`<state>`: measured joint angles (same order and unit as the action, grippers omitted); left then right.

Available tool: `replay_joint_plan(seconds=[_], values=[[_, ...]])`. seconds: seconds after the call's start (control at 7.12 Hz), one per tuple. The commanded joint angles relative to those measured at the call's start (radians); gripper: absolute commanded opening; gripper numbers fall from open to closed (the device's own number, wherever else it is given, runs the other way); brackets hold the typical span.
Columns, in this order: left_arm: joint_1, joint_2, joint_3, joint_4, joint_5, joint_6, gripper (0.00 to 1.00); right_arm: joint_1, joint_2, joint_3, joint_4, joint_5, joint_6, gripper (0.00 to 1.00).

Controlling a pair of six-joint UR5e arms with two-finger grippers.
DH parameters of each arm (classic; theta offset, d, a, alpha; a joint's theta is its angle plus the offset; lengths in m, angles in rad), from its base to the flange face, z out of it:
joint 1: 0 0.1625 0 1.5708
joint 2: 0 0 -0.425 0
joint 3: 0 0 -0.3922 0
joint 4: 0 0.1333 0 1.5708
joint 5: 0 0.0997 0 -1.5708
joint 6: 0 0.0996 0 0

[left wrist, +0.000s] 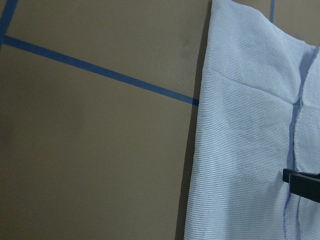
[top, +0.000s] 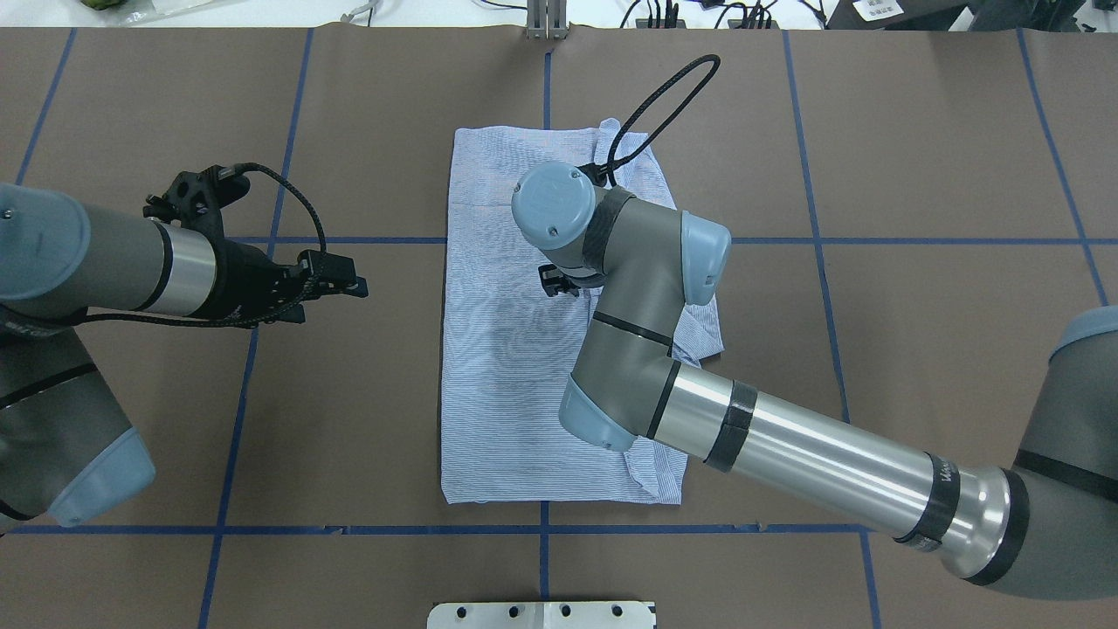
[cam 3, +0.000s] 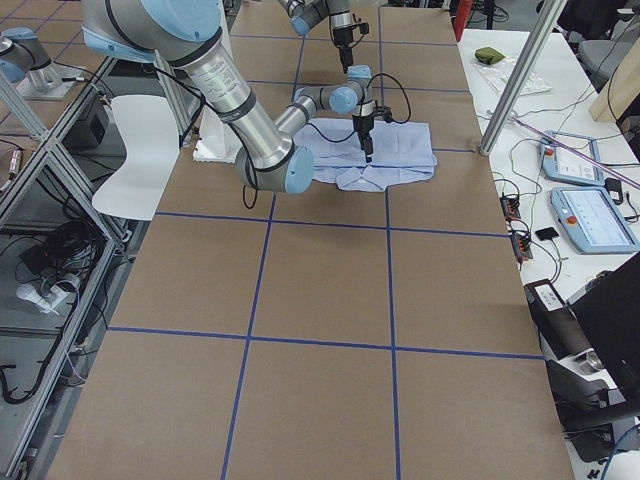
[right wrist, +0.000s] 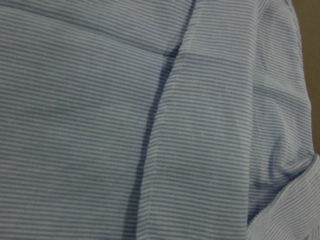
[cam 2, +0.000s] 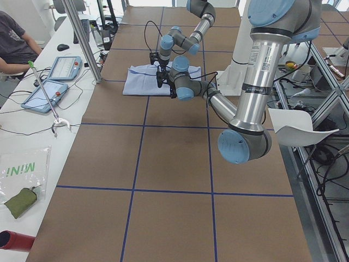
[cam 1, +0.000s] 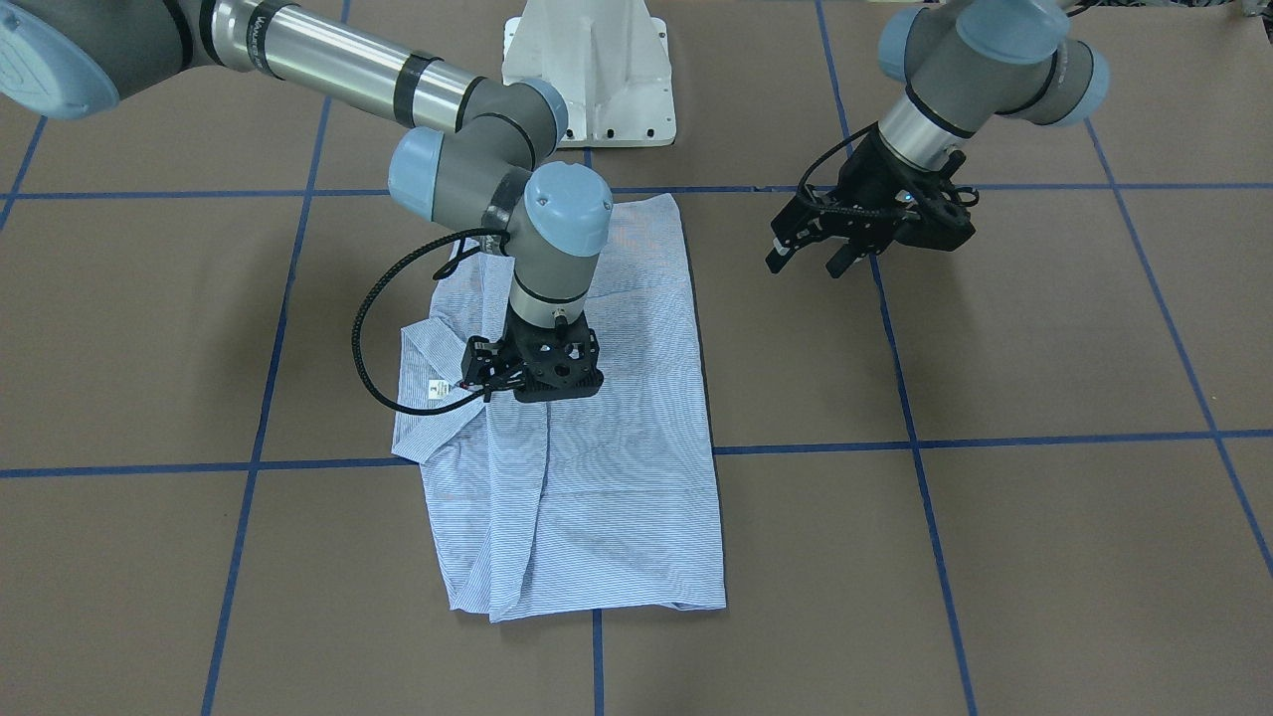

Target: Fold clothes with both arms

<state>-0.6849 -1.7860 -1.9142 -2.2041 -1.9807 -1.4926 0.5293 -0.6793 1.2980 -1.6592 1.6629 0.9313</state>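
Observation:
The clothes are one blue-and-white pinstriped shirt [cam 1: 577,477] folded into a long rectangle at the table's middle [top: 502,376]. Its collar [cam 1: 433,388], with a small label, sticks out on the robot's right side. My right gripper [cam 1: 552,383] points straight down and rests on the shirt near the collar. The right wrist view shows only striped cloth [right wrist: 150,125], but the gripper is open. My left gripper [cam 1: 811,261] hovers open and empty above bare table, clear of the shirt's left edge [top: 341,288].
The white pedestal base [cam 1: 589,75] stands at the robot's side of the table. Blue tape lines [cam 1: 915,438] grid the brown surface. A side bench holds tablets [cam 2: 65,68], and a person [cam 2: 13,38] sits at it. A white chair [cam 2: 297,125] stands off the table.

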Motion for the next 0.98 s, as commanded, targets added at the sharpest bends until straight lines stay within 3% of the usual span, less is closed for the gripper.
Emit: replay_joint_plan(seconds=[0.0, 0.42, 0.84], values=[[0.007, -0.003, 0.001, 0.000, 0.000, 0.000, 1.00, 0.001, -0.009, 0.006, -0.025, -0.005, -0.028, 1.00], [0.028, -0.015, 0.007, 0.000, 0.002, -0.032, 1.00, 0.017, -0.028, 0.017, -0.039, -0.003, -0.051, 1.00], [0.060, -0.032, 0.009, 0.000, 0.003, -0.047, 1.00, 0.076, -0.178, 0.192, -0.128, 0.003, -0.175, 1.00]])
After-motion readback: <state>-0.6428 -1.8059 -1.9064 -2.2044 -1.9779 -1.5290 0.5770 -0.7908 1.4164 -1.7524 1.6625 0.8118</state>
